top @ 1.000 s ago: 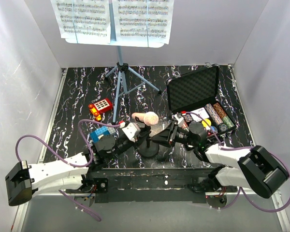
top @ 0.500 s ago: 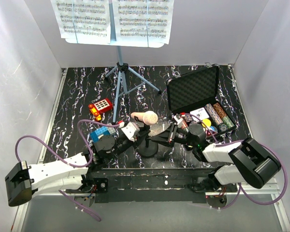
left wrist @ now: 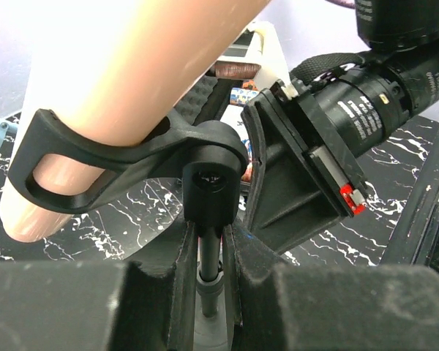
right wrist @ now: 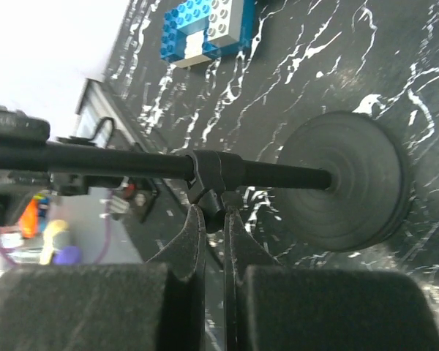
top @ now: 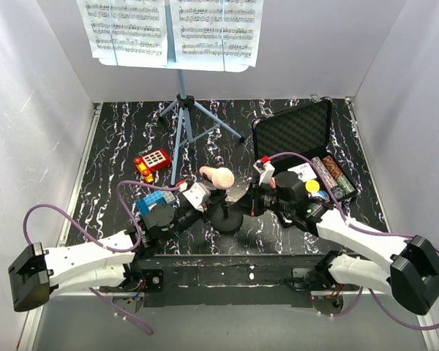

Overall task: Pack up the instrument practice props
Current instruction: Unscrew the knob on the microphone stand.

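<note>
The left gripper (left wrist: 208,274) is closed on the stand pole (right wrist: 117,162) just under the clip (left wrist: 124,150). The right gripper (right wrist: 214,234) pinches the collar (right wrist: 216,172) near the base (right wrist: 358,183). The mic (top: 219,176) sits in the clip, left of the case (top: 293,135).

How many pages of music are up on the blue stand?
2. The left page and the right page sit side by side on the music stand. More could be hidden behind them.
</note>
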Motion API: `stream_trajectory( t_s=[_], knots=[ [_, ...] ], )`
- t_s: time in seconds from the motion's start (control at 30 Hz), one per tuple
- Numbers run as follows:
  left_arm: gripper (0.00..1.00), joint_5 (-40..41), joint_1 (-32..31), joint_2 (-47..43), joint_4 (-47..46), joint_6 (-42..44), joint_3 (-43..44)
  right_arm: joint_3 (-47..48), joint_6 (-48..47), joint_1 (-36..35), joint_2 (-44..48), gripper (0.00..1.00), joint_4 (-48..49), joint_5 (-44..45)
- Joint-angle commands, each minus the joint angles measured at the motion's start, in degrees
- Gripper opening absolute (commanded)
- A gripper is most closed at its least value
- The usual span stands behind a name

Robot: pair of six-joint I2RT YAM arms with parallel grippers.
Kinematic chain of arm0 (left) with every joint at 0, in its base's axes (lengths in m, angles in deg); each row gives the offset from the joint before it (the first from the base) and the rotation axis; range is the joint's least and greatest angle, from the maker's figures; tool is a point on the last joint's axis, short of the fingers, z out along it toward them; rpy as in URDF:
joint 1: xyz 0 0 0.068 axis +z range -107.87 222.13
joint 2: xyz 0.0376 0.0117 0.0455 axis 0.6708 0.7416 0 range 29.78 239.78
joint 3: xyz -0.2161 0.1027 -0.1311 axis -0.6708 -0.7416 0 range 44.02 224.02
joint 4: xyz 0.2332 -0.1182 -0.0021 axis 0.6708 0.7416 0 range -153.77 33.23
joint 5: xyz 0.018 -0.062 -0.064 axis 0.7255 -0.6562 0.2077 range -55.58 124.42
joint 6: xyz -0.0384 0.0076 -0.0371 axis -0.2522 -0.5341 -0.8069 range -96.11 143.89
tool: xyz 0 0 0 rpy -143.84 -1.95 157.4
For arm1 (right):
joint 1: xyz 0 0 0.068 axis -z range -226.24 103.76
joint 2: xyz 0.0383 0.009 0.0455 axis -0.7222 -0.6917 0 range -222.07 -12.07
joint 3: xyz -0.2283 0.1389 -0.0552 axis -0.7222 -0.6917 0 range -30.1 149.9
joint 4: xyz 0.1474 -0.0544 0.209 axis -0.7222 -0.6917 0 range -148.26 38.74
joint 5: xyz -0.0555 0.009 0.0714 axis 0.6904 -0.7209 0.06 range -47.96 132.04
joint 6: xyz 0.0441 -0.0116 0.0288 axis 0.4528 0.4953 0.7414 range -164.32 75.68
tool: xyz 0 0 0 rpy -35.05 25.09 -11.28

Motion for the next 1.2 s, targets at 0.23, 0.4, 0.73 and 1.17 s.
stream_trajectory(
  t_s=[0.23, 0.4, 0.73, 1.17],
  knots=[
    [0.00, -1.62, -0.30, 4.06, 6.23, -0.09, 1.83, 1.69, -29.17, -11.83, 0.24, 0.01, -5.25, 32.12],
    [0.00, -2.67, -0.30, 7.13, 6.49, -0.35, 2.88, 1.60, -39.36, -17.19, -2.40, 0.01, -3.14, 45.90],
    [0.00, -2.23, -0.30, 8.19, 4.57, -1.41, 1.48, -3.39, -58.17, -23.08, -6.01, 0.01, 11.69, 64.82],
    [0.00, -0.92, -0.30, 8.45, 3.51, -1.58, -0.19, 0.18, -54.10, -29.42, -9.18, 0.41, 3.09, 73.20]
  ],
)
